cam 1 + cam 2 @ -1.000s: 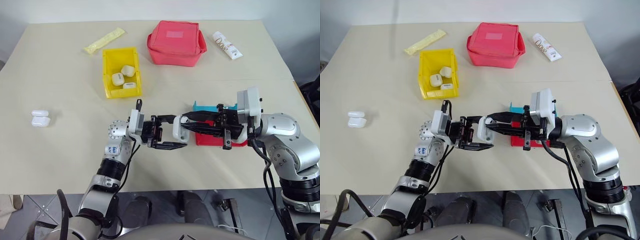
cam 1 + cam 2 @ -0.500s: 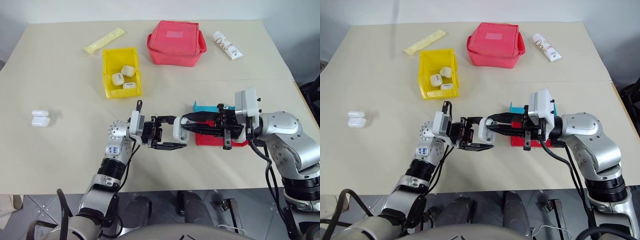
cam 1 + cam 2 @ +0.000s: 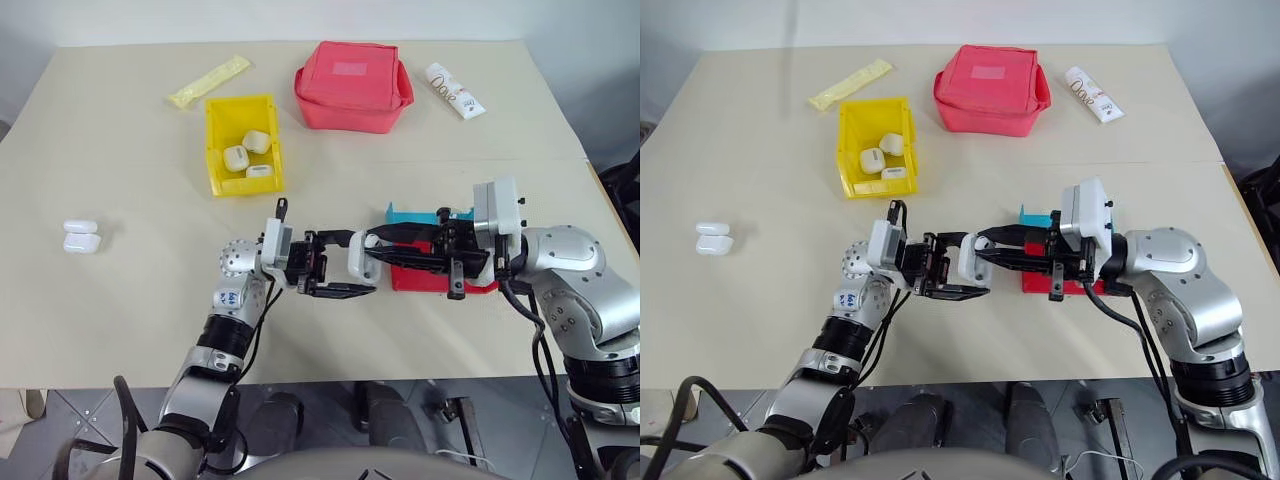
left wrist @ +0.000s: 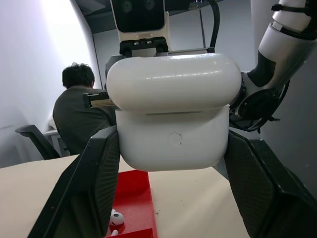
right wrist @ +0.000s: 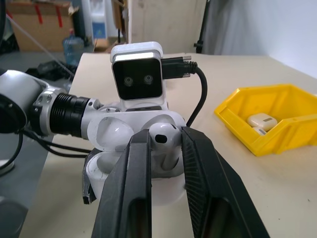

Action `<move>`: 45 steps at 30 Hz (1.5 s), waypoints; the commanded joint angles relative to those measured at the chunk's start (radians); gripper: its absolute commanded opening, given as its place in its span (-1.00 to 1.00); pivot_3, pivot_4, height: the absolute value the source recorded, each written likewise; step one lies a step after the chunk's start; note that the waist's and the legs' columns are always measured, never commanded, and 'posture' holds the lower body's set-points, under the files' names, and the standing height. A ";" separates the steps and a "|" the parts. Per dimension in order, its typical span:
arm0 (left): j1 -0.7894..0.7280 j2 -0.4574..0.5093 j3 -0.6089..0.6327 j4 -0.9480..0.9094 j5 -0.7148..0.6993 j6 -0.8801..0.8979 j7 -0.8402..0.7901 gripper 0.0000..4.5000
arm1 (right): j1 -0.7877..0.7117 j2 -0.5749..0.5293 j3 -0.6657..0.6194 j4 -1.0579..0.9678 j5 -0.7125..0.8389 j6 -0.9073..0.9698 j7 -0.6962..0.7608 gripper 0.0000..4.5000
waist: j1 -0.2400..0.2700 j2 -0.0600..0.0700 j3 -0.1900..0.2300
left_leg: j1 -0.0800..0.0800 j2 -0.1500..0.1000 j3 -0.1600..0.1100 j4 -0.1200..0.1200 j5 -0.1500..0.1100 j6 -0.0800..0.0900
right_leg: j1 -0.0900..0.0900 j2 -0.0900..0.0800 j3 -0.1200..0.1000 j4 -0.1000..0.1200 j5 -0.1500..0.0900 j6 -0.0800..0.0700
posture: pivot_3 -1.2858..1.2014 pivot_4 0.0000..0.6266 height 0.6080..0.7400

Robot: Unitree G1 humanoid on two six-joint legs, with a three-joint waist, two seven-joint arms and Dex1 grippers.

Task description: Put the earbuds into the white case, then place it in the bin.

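Seating 1 glossy white earbud (image 5: 162, 141), pinched by the right gripper (image 5: 164, 148), into the open glossy white plastic case (image 4: 172, 116) clamped by the left gripper (image 4: 171, 163), is in hand; careful socket alignment is required before release.

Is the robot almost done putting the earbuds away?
Not yet. The bin already has three cases. The left hand holds an open case, and the right hand is pushing an earbud in. The other earbud comes next, then closing and binning the case.
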 commanded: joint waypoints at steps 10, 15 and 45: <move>-0.013 -0.013 0.068 -0.079 -0.058 0.032 0.053 0.23 | 0.055 0.029 0.054 -0.006 0.000 0.013 0.040 -0.78 | 0.000 0.000 0.000 | 0.000 0.000 0.000 0.000 0.000 0.000 | 0.000 0.000 0.000 0.000 0.000 0.000 | 0.03 -0.52 1.00; -0.013 -0.013 0.067 -0.074 -0.053 0.026 0.048 0.23 | 0.039 0.019 0.051 -0.014 -0.002 0.025 0.035 -0.78 | 0.000 0.000 0.000 | 0.000 0.000 0.000 0.000 0.000 0.000 | 0.000 0.000 0.000 0.000 0.000 0.000 | 0.03 -0.52 1.00; -0.016 -0.001 0.080 0.014 -0.010 -0.021 0.005 0.23 | -0.067 -0.039 -0.096 -0.028 0.007 0.050 -0.063 0.92 | 0.001 0.000 0.000 | 0.000 0.000 0.000 0.000 0.000 0.000 | 0.000 0.000 0.000 0.000 0.000 0.000 | 0.03 -0.52 1.00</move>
